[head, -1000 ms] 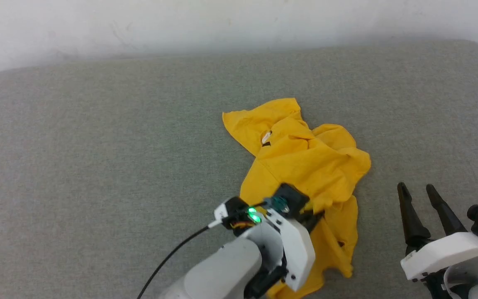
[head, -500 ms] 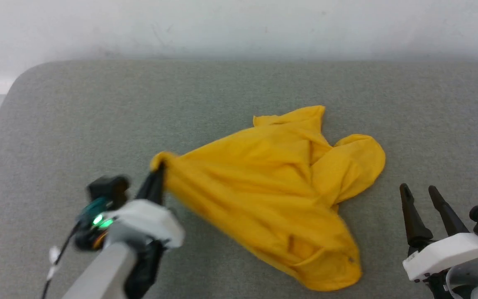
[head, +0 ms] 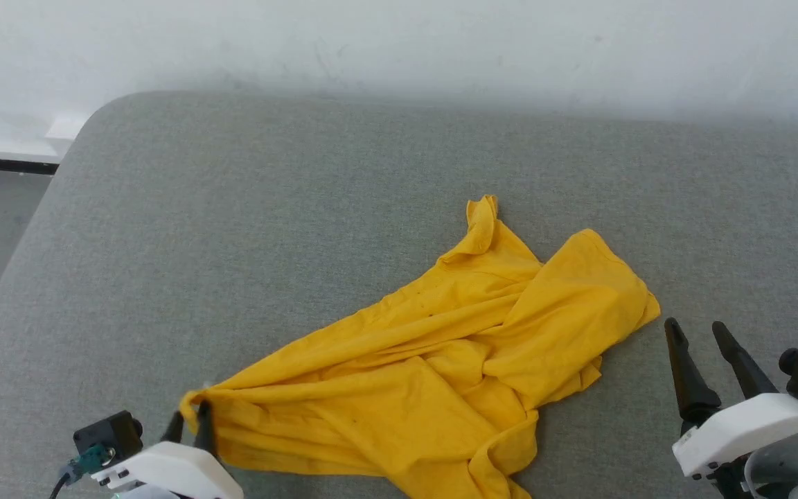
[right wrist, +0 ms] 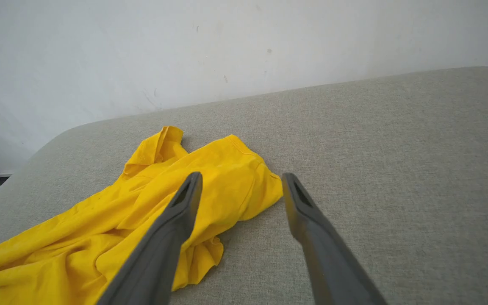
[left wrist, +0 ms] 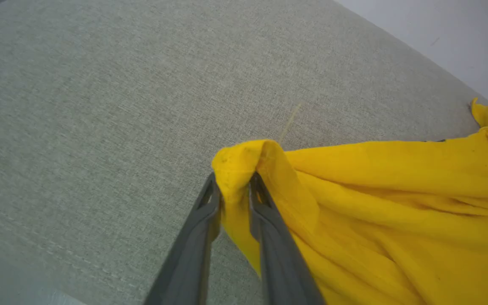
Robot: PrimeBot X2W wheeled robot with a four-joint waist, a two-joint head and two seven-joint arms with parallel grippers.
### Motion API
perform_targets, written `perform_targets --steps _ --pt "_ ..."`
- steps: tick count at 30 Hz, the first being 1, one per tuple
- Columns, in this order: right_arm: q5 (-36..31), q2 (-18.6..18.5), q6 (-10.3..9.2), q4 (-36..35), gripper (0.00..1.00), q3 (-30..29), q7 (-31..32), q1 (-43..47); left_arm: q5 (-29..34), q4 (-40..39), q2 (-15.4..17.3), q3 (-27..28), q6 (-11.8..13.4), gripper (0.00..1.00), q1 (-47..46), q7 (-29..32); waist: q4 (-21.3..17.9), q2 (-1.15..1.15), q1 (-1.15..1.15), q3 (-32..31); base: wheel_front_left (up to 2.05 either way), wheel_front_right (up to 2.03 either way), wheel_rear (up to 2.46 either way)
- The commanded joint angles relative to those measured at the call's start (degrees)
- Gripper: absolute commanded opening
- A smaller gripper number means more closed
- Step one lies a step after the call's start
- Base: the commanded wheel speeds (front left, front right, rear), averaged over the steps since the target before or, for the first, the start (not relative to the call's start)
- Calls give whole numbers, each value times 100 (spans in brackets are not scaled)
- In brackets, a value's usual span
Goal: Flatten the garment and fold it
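Yellow garment (head: pixel 440 360) all rumpled, stretched diagonally from lower left to centre right of the head view on grey upholstery (head: pixel 233 229). Left gripper (head: pixel 191 421) down at lower left, letting go of a bunched corner of it. Right gripper (head: pixel 700 333) at lower right, jaws spread wide, just beside the garment's right edge.

— How much of the garment (head: pixel 440 360) is lost?
— Its near hem runs off the head view's bottom edge, and in the left wrist view it runs off the right side.
— And the left gripper (head: pixel 191 414)?
— Mostly cut off below (finger ends and a white shell clear the edge). A fold drapes the tips, but the left wrist view shows the cloth between the jaws, which are opening.
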Motion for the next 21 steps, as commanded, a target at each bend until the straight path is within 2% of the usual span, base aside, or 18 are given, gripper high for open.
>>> perform_targets --steps 1,4,7,13,17,21 --pt "-19 12 -4 -23 100 13 -1 21 -18 -59 -49 61 -88 100 8 -146 40 0 0 -19 0 0 0" --pt "-102 12 -4 -62 100 18 -54 1 209 -253 -109 211 -324 100 -85 -608 71 0 0 -36 0 0 0" --pt "-237 12 -4 -96 100 42 -98 -92 885 -566 -209 378 -501 100 -225 -742 96 0 0 -26 0 0 0" --pt "-623 12 -4 53 100 163 207 -753 2450 -1375 -995 981 -1025 100 -367 -751 151 0 0 148 0 0 0" --pt "-895 12 -4 596 100 141 630 -1625 3003 -1411 -1475 1210 -1487 100 -545 -752 186 0 0 380 0 0 0" --pt "-1086 12 -4 1532 100 -46 1190 -2475 3336 -1306 -1864 1370 -1884 100 -773 -752 340 0 0 674 0 0 0"
